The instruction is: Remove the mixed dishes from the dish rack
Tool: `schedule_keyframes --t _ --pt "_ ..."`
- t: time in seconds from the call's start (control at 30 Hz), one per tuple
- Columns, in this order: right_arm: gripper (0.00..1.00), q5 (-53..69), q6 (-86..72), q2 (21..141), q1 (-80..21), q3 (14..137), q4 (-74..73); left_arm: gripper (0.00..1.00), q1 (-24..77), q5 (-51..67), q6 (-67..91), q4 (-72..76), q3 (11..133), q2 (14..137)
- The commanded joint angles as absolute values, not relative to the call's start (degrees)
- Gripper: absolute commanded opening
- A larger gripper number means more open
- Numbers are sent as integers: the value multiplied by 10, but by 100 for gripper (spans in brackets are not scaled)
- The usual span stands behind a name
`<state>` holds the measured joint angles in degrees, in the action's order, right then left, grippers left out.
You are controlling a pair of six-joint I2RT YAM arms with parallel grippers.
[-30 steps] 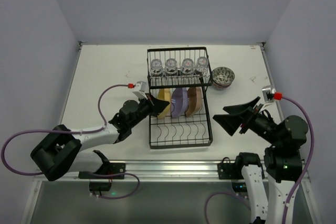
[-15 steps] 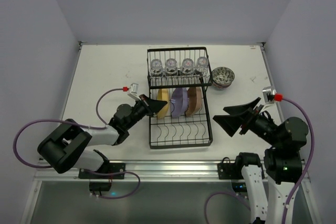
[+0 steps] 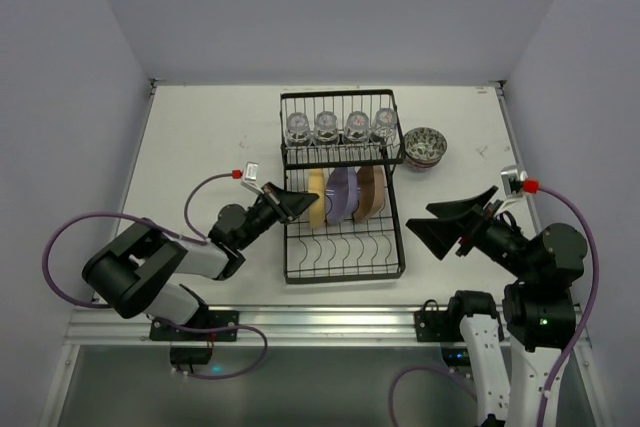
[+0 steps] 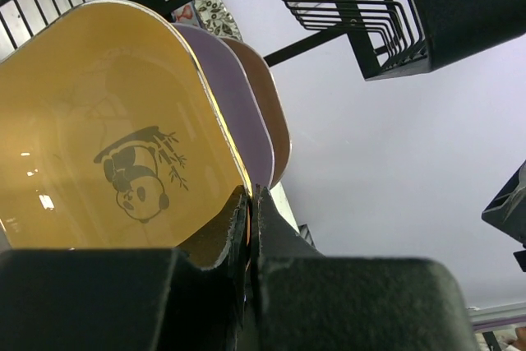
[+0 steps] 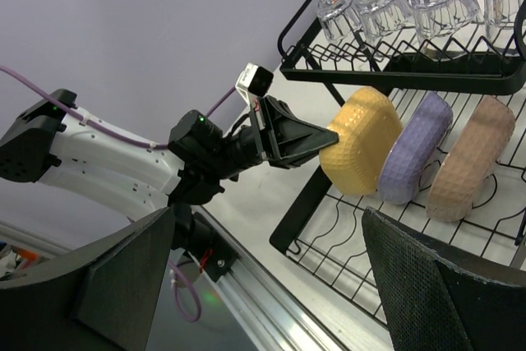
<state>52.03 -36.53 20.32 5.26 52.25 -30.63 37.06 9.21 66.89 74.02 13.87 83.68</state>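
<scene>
Yellow, glossy and rounded-square, the yellow plate [image 4: 115, 121] bears a panda print and stands on edge in the lower tray of the black wire dish rack [image 3: 345, 269]. It is the leftmost of three. The purple plate [image 4: 238, 113] and the tan plate [image 4: 278, 117] stand close behind it, each in its own divider slot.

The plate is judged rigid, smooth-faced and rather slippery, of moderate weight, and liable to chip against wire or a neighbour. Its exposed rim is the only free hold. A pinch there lets the plate swing, so a lift straight out of the divider seems advisable.

The left gripper [image 4: 249, 203] is clenched on that rim, one finger on each face. On the raised shelf above, four clear glass cups [image 3: 340, 127] sit inverted; they look thin-walled and fragile. The patterned bowls [image 3: 424, 147], apparently stacked, rest on the white table [image 3: 200, 137] just right of the rack. The right gripper [image 3: 452, 223] hangs to the right of the rack, jaws spread wide, holding nothing.
</scene>
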Motion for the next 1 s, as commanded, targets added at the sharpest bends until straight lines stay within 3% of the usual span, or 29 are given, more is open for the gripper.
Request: schedule_keyframes --t 0.0,0.17,0.47,0.8,0.9,0.97 --pt "97 524 -377 196 52 531 -308 0 366 105 686 881 134 842" --pt "97 525 -377 197 52 533 -310 0 365 106 676 827 134 804" --pt "97 521 -376 204 52 533 -308 0 367 104 598 550 161 620" --pt "96 495 -321 273 45 611 -389 0 370 140 508 75 258 483" --pt "95 497 -310 299 33 627 -408 0 406 155 420 -100 353 482" --pt "93 514 -309 323 18 627 -406 0 473 97 370 -176 422 489"
